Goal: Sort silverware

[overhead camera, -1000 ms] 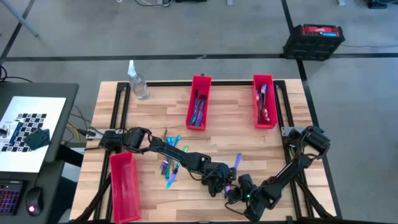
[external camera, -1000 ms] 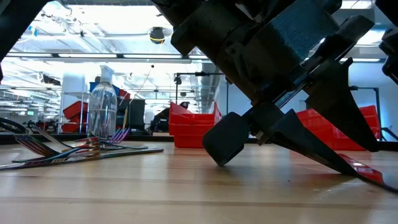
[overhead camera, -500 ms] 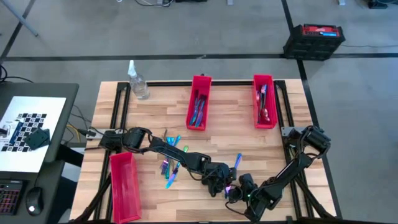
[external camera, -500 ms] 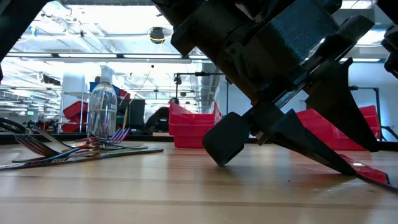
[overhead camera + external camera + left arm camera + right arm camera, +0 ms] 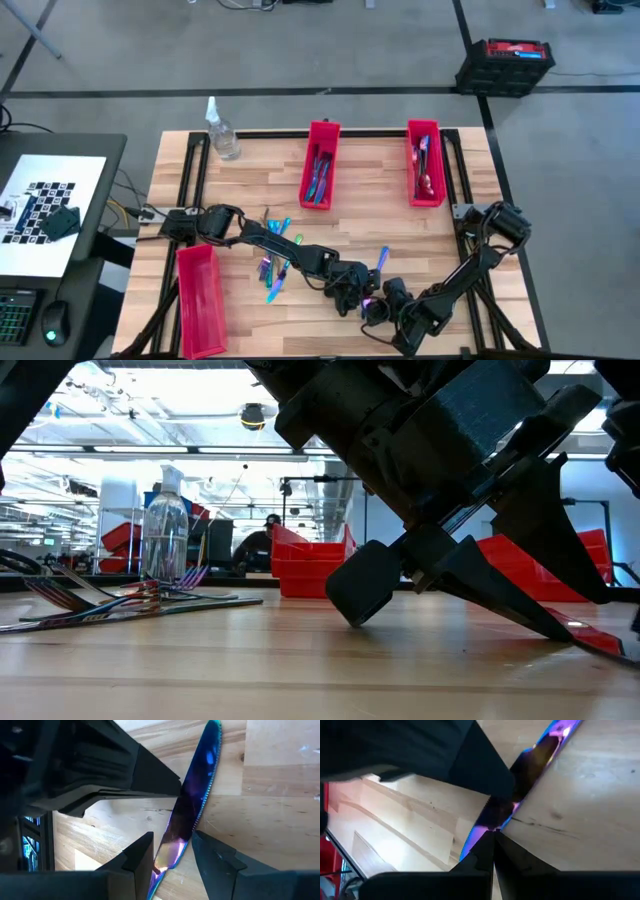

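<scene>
Knife (image 5: 192, 815): lying on worktop (image 5: 370, 215), unmoved; left end effector (image 5: 172, 852) straddling it wide; right end effector (image 5: 492, 842) closed beside it.

- We see an iridescent knife (image 5: 192, 815), blue to purple, lying flat on the wooden table (image 5: 270, 825).
- Our left gripper (image 5: 172, 851) straddles its lower end, one dark finger each side, spread apart.
- The other arm's gripper (image 5: 107, 775) reaches the knife's middle.
</scene>
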{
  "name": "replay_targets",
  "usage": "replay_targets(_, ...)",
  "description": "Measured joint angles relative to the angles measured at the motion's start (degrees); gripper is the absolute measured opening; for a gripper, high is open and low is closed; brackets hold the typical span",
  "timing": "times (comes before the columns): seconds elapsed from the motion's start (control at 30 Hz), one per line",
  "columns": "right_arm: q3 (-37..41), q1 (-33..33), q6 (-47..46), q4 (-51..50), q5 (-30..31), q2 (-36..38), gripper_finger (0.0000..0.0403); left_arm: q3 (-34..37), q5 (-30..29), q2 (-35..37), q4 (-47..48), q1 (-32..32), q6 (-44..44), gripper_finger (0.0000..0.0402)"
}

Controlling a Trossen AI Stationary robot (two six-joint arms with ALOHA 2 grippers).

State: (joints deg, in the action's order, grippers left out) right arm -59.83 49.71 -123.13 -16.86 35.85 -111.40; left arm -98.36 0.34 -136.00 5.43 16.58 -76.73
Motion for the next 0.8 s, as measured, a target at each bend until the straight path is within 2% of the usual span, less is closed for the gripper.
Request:
replay_targets(0.53, -0.2, 0.3, -1.5, 1.0, 0.5, -1.3, 0.0000, 0.0, 1.2, 0.0, 0.0, -0.1, -0.2, 0.0127)
replay_targets(0.8, -0.2, 0.3, -1.4, 0.8, 0.5, -1.3, 0.0000, 0.0, 9.5, -0.8, -0.9, -0.1, -8.9, 0.0127)
